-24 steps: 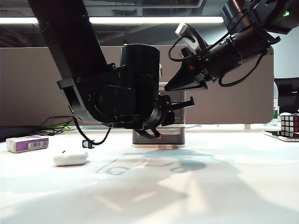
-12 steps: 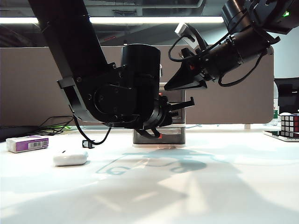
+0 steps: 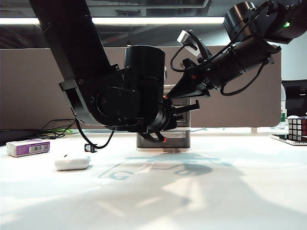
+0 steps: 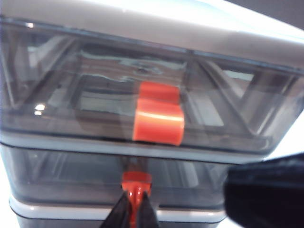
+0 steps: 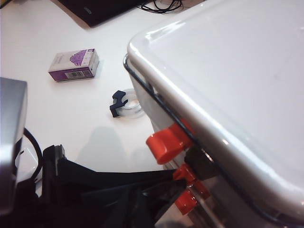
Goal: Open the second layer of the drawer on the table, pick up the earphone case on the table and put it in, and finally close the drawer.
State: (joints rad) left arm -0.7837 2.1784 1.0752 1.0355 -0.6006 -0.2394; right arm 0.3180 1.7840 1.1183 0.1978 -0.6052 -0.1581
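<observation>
gripping second layer's tab (image 4: 137, 183), left gripper (image 4: 135, 209), right gripper (image 3: 180, 91) in front of drawer (image 5: 228, 85)

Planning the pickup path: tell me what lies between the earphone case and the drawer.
In the exterior view, only a small black clip sits on the table between the earphone case and the drawer, whose front the left arm hides.

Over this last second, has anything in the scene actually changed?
The right gripper has come down and slid left, in front of the drawer. The left gripper has pinched shut on the red-orange tab of the second layer of the drawer; its arm hardly moved. That layer is not pulled out yet. The earphone case, purple box and black clip lie where they were on the table.
</observation>
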